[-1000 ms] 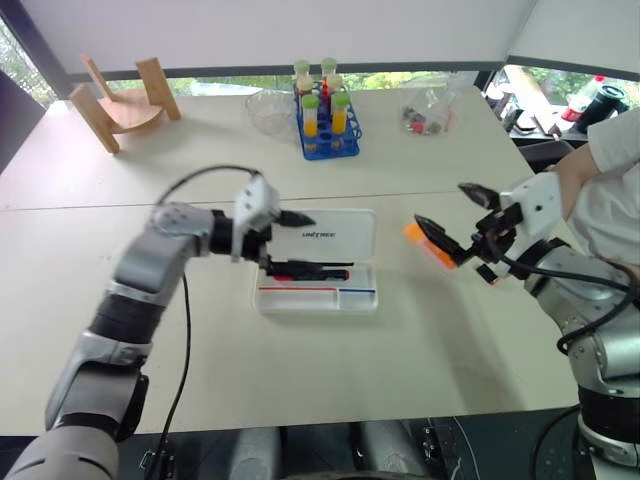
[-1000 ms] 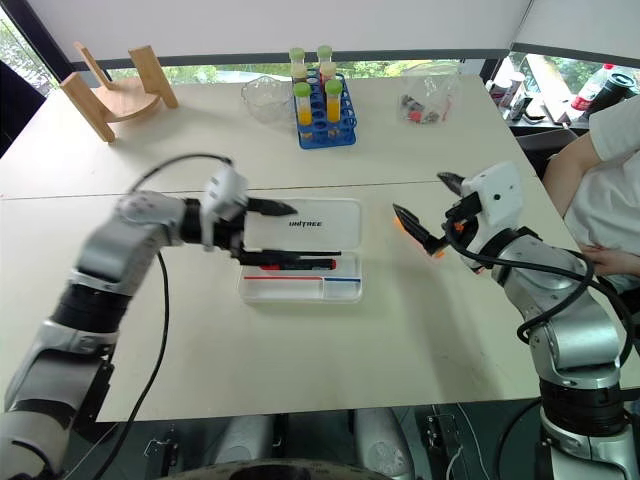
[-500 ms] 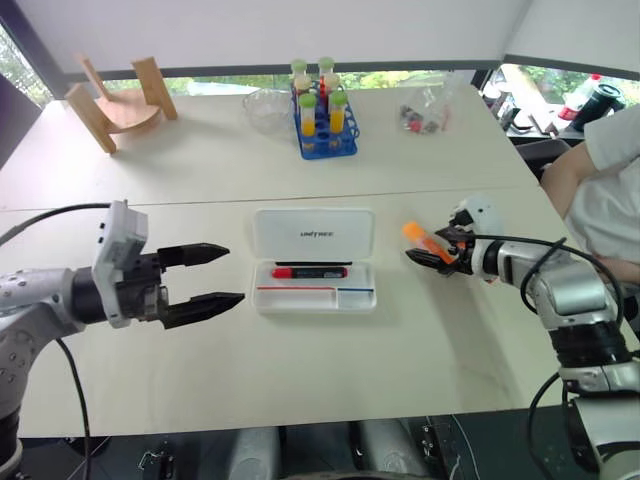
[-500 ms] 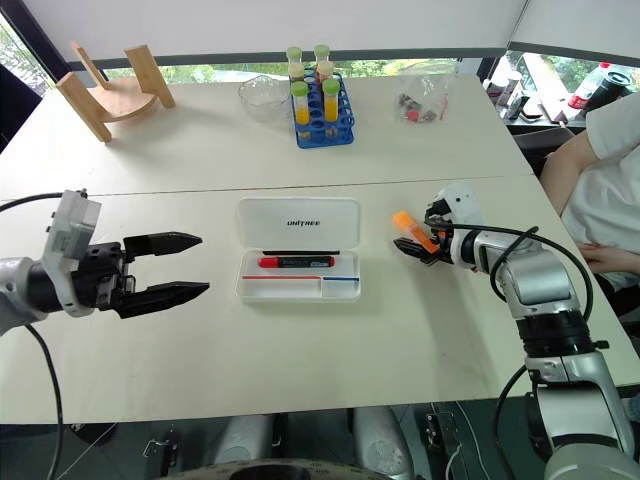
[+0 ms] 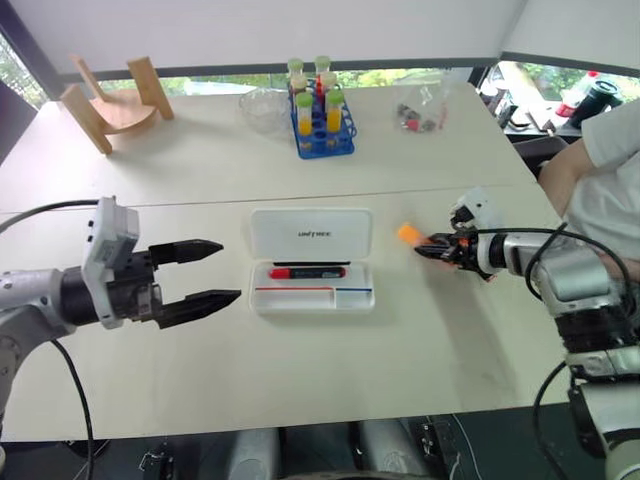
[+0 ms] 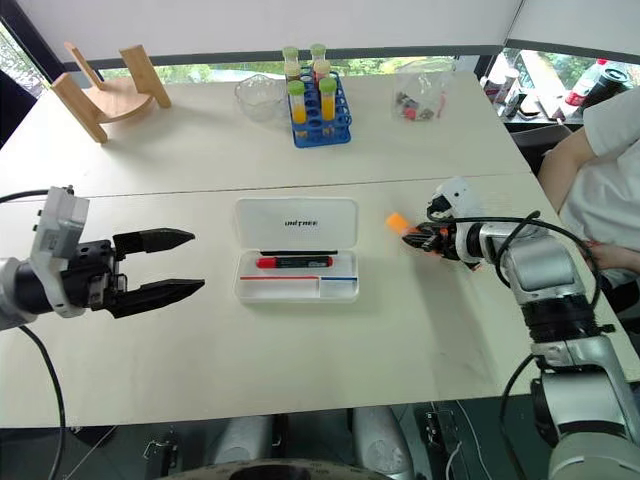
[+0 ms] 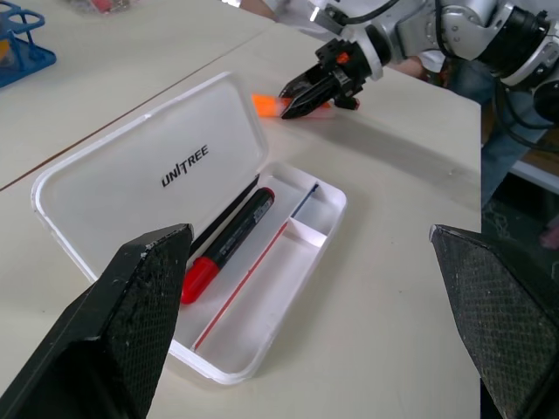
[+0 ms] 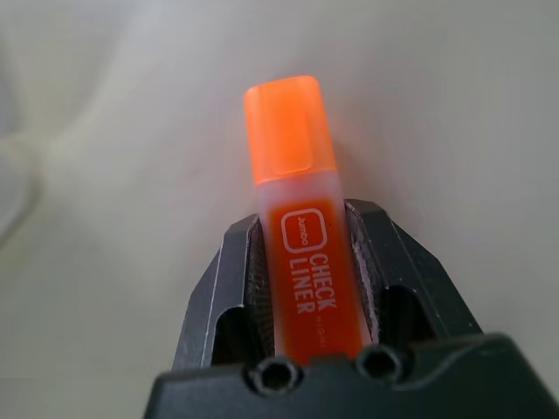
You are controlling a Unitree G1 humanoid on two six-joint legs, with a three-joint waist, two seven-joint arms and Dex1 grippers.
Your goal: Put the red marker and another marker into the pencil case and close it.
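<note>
Orange flat-bodied highlighter pinched between ribbed black right claw fingers.

Marker inside case

Pencil case: 1, open
Red marker: 1, in the case
Orange highlighter: 1
Tube rack: 1, blue
Tubes in the rack: 4 visible
Glass bowl: 1
Wooden stand: 1
Clear bag: 1
</note>
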